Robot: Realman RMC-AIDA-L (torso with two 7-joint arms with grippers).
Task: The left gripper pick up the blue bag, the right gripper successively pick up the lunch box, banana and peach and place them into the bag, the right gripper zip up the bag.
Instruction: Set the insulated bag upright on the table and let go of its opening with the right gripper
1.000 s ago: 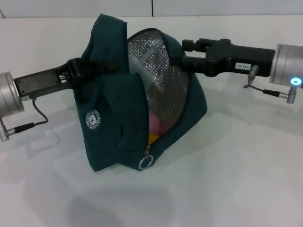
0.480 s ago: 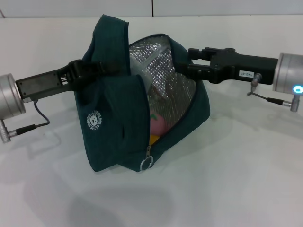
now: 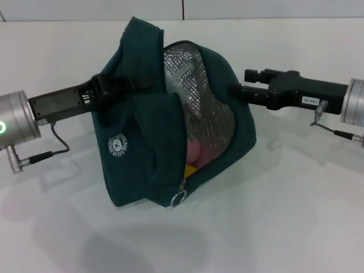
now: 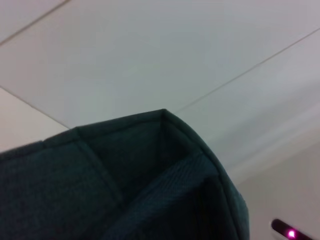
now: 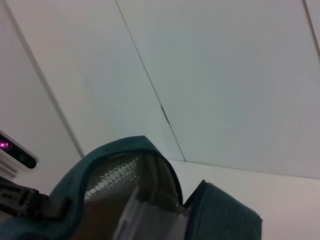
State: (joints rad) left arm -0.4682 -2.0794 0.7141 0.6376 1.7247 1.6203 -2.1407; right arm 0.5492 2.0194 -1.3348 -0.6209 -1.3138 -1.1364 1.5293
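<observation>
From the head view I see the large dark teal-blue fabric bag (image 3: 142, 153) with silver foil lining standing on the white table (image 3: 284, 216), its mouth open toward the right and its ring zip pull (image 3: 178, 198) hanging low at the front. The black two-fingered left gripper (image 3: 122, 84) pinches the bag's strap at the upper left side. The black right gripper (image 3: 239, 92) sits at the bag's right rim; its jaws stand partly open. Inside I see the pink peach (image 3: 195, 152), a bit of yellow banana (image 3: 190, 169) below it, and the clear lunch box (image 3: 182, 77) higher up.
</observation>
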